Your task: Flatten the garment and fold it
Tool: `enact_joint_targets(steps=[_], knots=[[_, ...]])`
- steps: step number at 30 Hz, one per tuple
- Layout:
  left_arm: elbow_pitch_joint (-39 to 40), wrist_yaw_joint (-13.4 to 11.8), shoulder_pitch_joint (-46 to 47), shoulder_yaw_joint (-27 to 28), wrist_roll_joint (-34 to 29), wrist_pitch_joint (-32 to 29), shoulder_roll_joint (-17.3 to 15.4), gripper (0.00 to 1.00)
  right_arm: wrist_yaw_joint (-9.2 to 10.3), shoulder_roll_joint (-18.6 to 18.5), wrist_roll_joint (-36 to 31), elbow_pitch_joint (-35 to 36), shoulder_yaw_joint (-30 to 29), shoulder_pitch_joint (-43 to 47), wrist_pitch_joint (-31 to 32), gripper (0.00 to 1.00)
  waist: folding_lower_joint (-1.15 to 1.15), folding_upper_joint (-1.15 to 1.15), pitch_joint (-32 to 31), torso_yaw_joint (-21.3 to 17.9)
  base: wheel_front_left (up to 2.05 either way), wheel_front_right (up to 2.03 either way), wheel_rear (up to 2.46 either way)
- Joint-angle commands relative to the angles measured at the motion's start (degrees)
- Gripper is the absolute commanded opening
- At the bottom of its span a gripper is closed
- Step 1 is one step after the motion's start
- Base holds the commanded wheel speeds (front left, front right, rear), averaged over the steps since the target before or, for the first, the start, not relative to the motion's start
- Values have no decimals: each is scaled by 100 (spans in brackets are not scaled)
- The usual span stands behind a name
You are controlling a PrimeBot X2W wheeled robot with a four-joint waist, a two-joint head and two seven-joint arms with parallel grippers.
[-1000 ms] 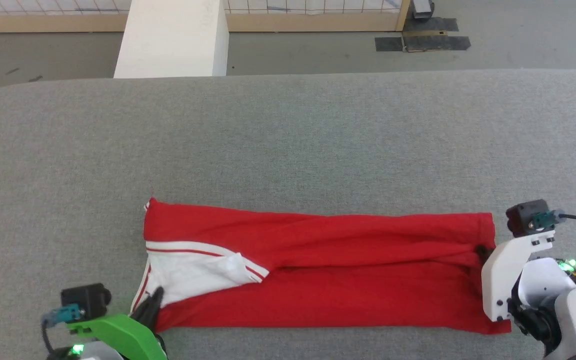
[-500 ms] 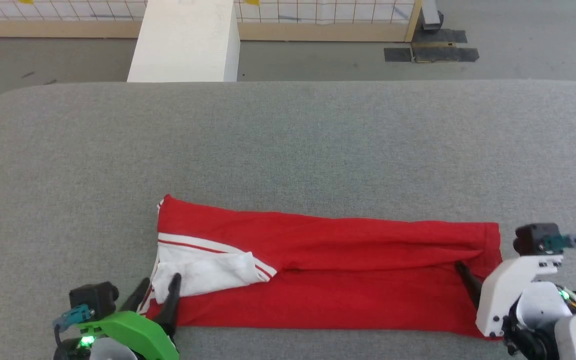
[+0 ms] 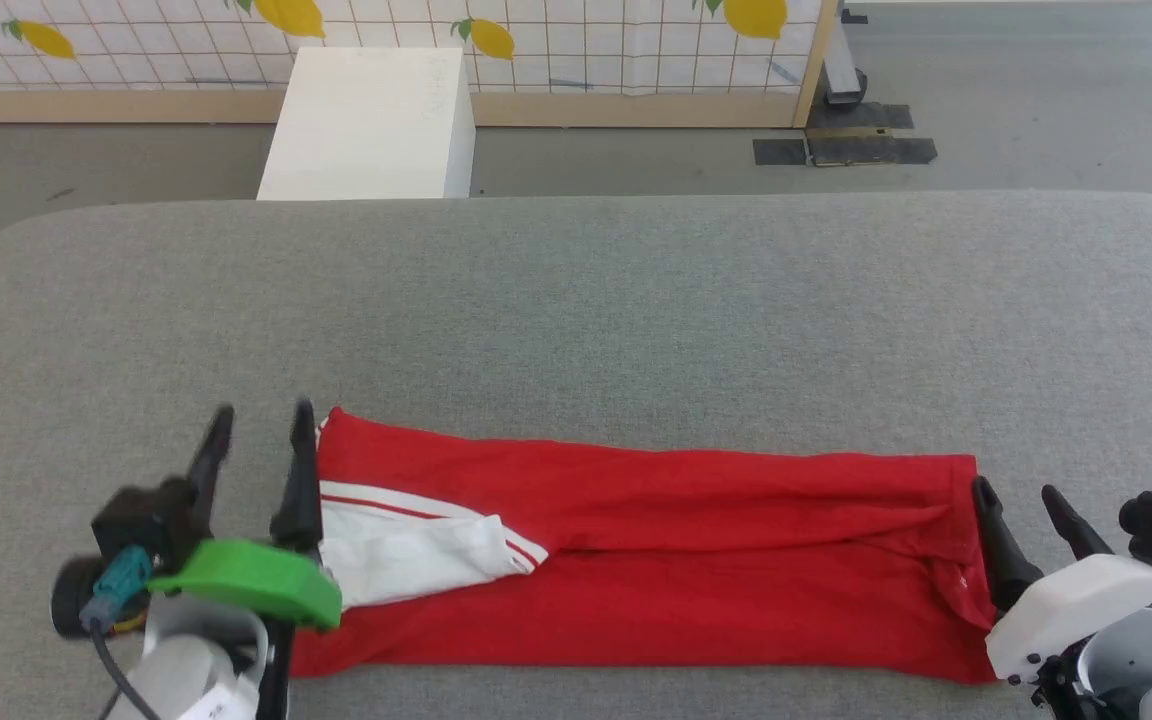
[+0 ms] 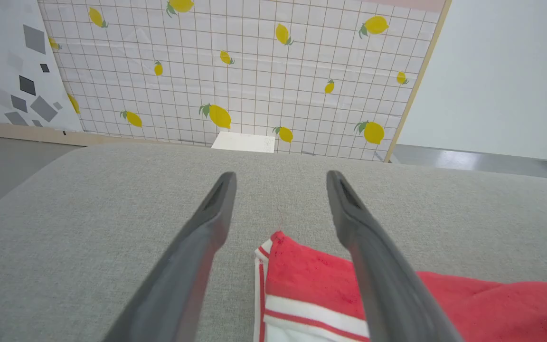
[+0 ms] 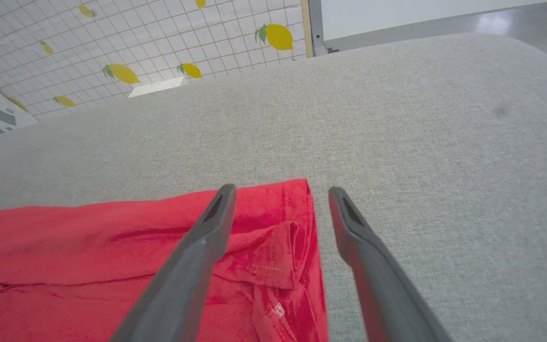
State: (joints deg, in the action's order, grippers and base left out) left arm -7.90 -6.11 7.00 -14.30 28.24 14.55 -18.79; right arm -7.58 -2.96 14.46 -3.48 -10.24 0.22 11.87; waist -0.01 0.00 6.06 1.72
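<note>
The red T-shirt (image 3: 686, 560) lay folded into a long narrow strip along the near part of the grey bench (image 3: 576, 300), its length running left to right. A white sleeve (image 3: 406, 550) with red-striped trim lay on top at its left end.

The left tool (image 3: 262, 413) stood at the strip's far left corner with its jaws wide and nothing between them. In the left wrist view the left tool (image 4: 280, 175) straddled that corner of the T-shirt (image 4: 311, 280).

The right tool (image 3: 1016, 490) stood at the strip's right end, also spread wide and empty. In the right wrist view the right tool (image 5: 282, 189) had one finger over the T-shirt (image 5: 88, 237) and the other over bare bench. Neither tool touched the cloth.

A white box (image 3: 366, 120) stood on the floor beyond the bench.
</note>
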Motion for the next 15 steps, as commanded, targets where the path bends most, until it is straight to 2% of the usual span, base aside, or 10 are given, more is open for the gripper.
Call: enact_joint_targets(steps=[1, 7, 15], knots=[[75, 9, 153, 110, -195, 41, 106, 100, 9, 6, 30, -106, -25, -99, -88, 100, 1, 0, 6, -15, 0, 0, 0], [34, 182, 322, 514, -663, 43, 473, 100, 9, 7, 106, -790, -194, -548, 57, 100, 1, 0, 16, -72, 0, 0, 0], [-111, 432, 415, 779, -1049, 44, 801, 100, 9, 8, -149, -1946, -244, -1117, 1121, 100, 1, 0, -15, -80, 0, 0, 0]])
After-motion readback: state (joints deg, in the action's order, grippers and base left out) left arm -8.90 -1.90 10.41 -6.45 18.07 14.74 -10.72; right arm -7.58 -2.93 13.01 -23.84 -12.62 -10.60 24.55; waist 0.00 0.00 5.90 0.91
